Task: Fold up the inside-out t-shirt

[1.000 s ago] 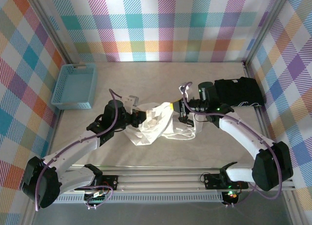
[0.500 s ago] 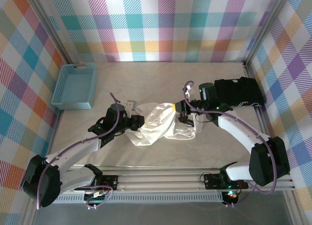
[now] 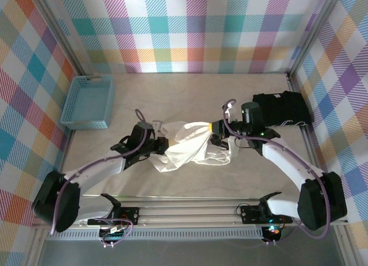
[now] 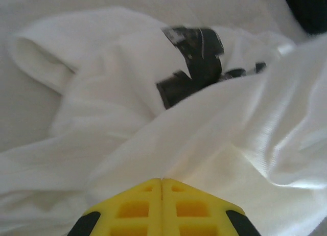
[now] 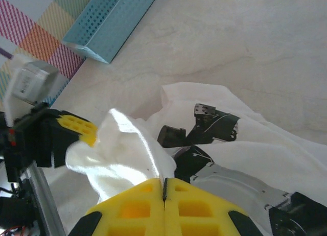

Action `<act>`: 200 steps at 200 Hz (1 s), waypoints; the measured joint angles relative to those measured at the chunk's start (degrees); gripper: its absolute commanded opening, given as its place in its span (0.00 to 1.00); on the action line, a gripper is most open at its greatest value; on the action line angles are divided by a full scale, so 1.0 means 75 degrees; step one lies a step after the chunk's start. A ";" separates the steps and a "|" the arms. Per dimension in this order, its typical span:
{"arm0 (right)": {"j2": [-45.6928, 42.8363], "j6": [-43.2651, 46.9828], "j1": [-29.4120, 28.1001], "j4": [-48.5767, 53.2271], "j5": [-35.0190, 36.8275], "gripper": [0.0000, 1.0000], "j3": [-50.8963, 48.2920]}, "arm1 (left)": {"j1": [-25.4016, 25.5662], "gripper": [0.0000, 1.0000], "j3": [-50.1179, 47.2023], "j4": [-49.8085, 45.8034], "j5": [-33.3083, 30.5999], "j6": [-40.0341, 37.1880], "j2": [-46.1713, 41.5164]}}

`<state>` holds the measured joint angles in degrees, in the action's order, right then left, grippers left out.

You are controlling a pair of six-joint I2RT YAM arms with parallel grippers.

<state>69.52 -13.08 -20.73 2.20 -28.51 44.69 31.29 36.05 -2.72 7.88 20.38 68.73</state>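
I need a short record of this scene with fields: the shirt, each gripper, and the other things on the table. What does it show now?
t-shirt: white, crumpled in a heap at mid-table, not yet folded
left gripper: shut, pinching the shirt's left end
right gripper: shut, pinching the shirt's right end
blue basket: far left, apart from the shirt
black garment: far right, folded
table: pale, marbled top

Tabletop (image 3: pixel 184 96) beyond the t-shirt (image 3: pixel 187 148) looks open between basket (image 3: pixel 87 102) and black garment (image 3: pixel 284 107).
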 measured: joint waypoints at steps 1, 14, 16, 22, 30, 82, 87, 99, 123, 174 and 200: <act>-0.0015 0.0003 0.0003 -0.0009 -0.0003 0.01 -0.0015 | 0.0000 0.00 -0.0020 -0.0012 -0.0052 0.0006 -0.0052; -0.0265 0.0032 0.0020 -0.0140 -0.0052 0.01 -0.0318 | 0.0000 0.00 -0.0189 -0.0032 -0.0388 0.0087 -0.0425; -0.0294 0.0035 0.0020 -0.0175 -0.0073 0.01 -0.0367 | 0.0000 0.00 -0.0216 -0.0032 -0.0428 0.0096 -0.0469; -0.0353 0.0032 0.0020 -0.0300 -0.0143 0.01 -0.0525 | 0.0000 0.00 -0.0280 -0.0029 -0.0525 0.0134 -0.0525; -0.0382 0.0035 0.0017 -0.0425 -0.0251 0.01 -0.0711 | 0.0000 0.00 -0.0353 -0.0035 -0.0621 0.0175 -0.0507; -0.0318 0.0090 0.0017 -0.0810 -0.0554 0.01 -0.1204 | 0.0000 0.21 -0.0452 -0.0108 -0.0746 0.0350 -0.0035; -0.0315 0.0093 0.0020 -0.0828 -0.0554 0.01 -0.1204 | 0.0000 0.24 -0.0472 -0.0099 -0.0752 0.0358 -0.0096; -0.0294 0.0122 0.0020 -0.0863 -0.0557 0.01 -0.1204 | -0.0006 0.28 -0.0539 -0.0090 -0.0743 0.0341 -0.0335; -0.0195 0.0175 0.0020 -0.0927 -0.0562 0.01 -0.1204 | -0.0006 0.32 -0.0647 0.0003 -0.0533 0.0312 -0.0968; -0.0061 0.0201 0.0020 -0.0985 -0.0583 0.01 -0.1204 | 0.0035 0.30 -0.0641 0.0595 0.0845 0.0076 -0.1139; -0.0035 0.0198 0.0020 -0.1003 -0.0583 0.01 -0.1204 | 0.0102 0.31 -0.0452 0.0705 0.1422 -0.0076 -0.0627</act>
<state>69.25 -11.60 -20.58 -5.32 -32.88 35.66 32.05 32.67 2.57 18.55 19.81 64.03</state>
